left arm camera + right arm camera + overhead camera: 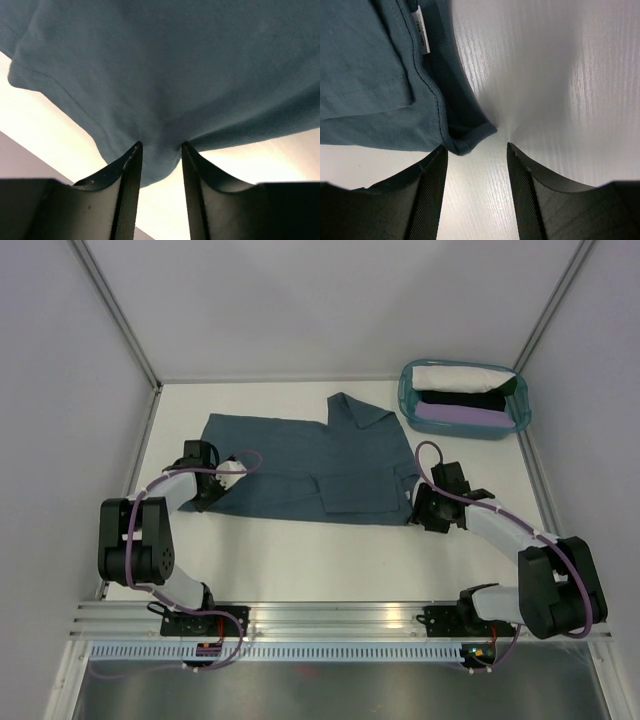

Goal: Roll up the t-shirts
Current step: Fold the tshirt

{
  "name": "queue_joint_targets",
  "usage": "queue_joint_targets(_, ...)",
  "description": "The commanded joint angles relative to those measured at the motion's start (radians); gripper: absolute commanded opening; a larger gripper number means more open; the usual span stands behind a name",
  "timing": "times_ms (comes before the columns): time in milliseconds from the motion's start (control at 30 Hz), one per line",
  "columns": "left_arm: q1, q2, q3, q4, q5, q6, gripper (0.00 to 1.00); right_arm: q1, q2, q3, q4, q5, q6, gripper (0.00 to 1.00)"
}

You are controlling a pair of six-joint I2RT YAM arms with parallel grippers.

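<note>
The slate-blue t-shirt (310, 465) lies folded flat on the white table, one sleeve turned up at the back. My left gripper (208, 498) is at its near left corner. In the left wrist view the jaws (160, 147) stand apart, with a tongue of the shirt's edge (157, 170) between the tips. My right gripper (425, 512) is at the shirt's near right corner. It is open (477, 150), and the hemmed corner (470, 137) lies just off its left fingertip (440, 152), over bare table. A white label (421, 30) shows on the shirt.
A teal plastic basket (405, 390) stands at the back right and holds folded white, black and lilac cloth. Grey walls close in the table on the left, back and right. A metal rail (330, 615) runs along the near edge.
</note>
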Motion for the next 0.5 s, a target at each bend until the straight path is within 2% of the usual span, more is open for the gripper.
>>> queue_joint_targets(0, 0.01, 0.016, -0.045, 0.037, 0.04, 0.014, 0.37, -0.002, -0.024, 0.016, 0.01, 0.003, 0.026, 0.58)
queue_joint_targets(33, 0.009, 0.011, -0.048, 0.037, 0.035, 0.015, 0.28, -0.002, -0.018, 0.018, 0.027, -0.001, 0.031, 0.59)
queue_joint_targets(133, 0.009, -0.009, -0.059, 0.036, 0.031, 0.009, 0.16, -0.002, 0.031, 0.018, 0.079, -0.004, 0.04, 0.59)
queue_joint_targets(200, 0.009, -0.032, -0.07, 0.034, 0.031, 0.009, 0.16, -0.004, 0.065, 0.008, 0.105, -0.017, 0.04, 0.57)
queue_joint_targets(267, 0.009, -0.044, -0.084, 0.034, 0.029, 0.012, 0.14, -0.004, 0.102, -0.013, 0.142, -0.036, 0.043, 0.49)
queue_joint_targets(300, 0.009, -0.049, -0.084, 0.034, 0.028, 0.009, 0.12, -0.004, 0.106, -0.021, 0.151, -0.043, 0.046, 0.44)
queue_joint_targets(333, 0.009, -0.056, -0.084, 0.034, 0.028, 0.006, 0.06, -0.004, 0.102, -0.028, 0.173, -0.046, 0.048, 0.32)
queue_joint_targets(367, 0.009, -0.061, -0.082, 0.033, 0.028, -0.001, 0.03, -0.004, 0.094, -0.047, 0.184, -0.044, 0.051, 0.26)
queue_joint_targets(400, 0.009, -0.078, -0.084, 0.033, 0.032, -0.012, 0.02, -0.002, 0.076, -0.054, 0.196, -0.032, 0.054, 0.11)
queue_joint_targets(433, 0.009, -0.087, -0.085, 0.028, 0.037, -0.021, 0.02, -0.007, 0.064, -0.068, 0.194, -0.023, 0.063, 0.03)
queue_joint_targets(467, 0.009, -0.101, -0.088, 0.027, 0.04, -0.021, 0.02, -0.007, 0.053, -0.074, 0.185, -0.018, 0.069, 0.0)
